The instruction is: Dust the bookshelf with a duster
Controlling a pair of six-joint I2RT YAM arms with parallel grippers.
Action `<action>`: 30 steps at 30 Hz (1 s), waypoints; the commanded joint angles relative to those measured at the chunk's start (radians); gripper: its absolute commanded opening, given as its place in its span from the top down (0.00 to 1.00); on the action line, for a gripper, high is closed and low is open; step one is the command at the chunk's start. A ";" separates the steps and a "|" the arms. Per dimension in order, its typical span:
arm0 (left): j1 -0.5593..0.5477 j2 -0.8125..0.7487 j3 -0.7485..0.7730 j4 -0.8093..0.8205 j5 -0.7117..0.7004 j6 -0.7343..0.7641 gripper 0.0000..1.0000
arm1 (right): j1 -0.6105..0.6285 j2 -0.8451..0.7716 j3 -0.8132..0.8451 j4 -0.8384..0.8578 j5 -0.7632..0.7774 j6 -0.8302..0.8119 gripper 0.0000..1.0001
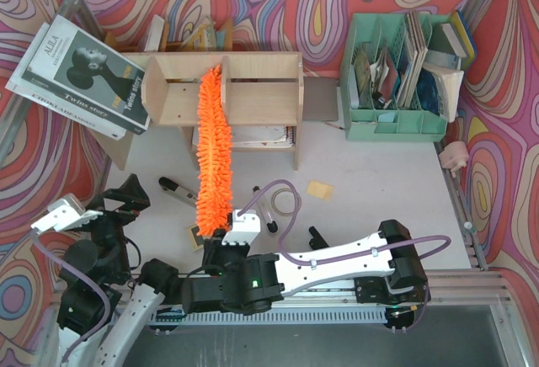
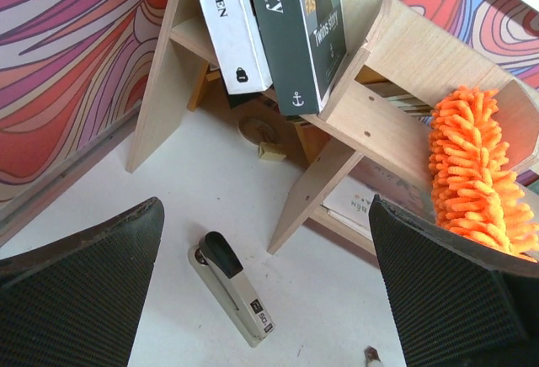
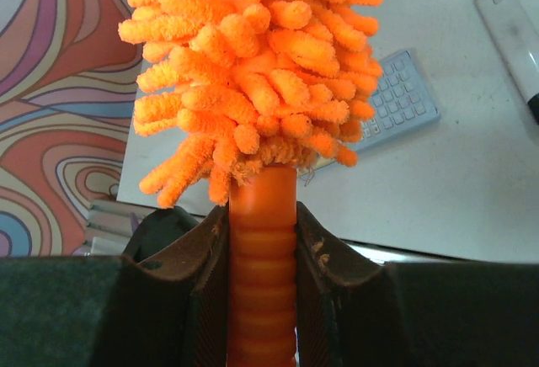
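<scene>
1. The right gripper point(image 3: 263, 241) is closed on the handle of the duster point(image 1: 210, 148).
2. The fluffy head lies over the top of the bookshelf point(image 1: 261, 102), left of its middle.
3. The left gripper point(image 2: 265, 295) is open and holds nothing.
4. I judge the dusting is underway; the right part and the compartments are probably left to do.

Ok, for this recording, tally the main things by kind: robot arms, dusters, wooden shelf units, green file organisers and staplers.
Robot arms: 2 (left arm, right arm)
Duster: 1
Bookshelf: 1
File organiser: 1
Stapler: 1
Total: 6
</scene>
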 commanded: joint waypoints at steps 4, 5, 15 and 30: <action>0.007 0.035 -0.008 0.015 0.008 -0.002 0.02 | -0.022 -0.064 -0.048 -0.071 -0.007 0.149 1.00; 0.006 0.035 -0.008 0.015 0.007 -0.001 0.02 | -0.023 -0.077 -0.057 -0.053 -0.002 0.136 1.00; 0.007 0.046 -0.009 0.015 -0.001 0.002 0.02 | 0.007 -0.144 -0.112 0.166 0.085 -0.085 1.00; 0.006 0.060 -0.008 0.015 0.009 0.002 0.02 | -0.078 -0.124 -0.169 0.423 -0.119 -0.339 1.00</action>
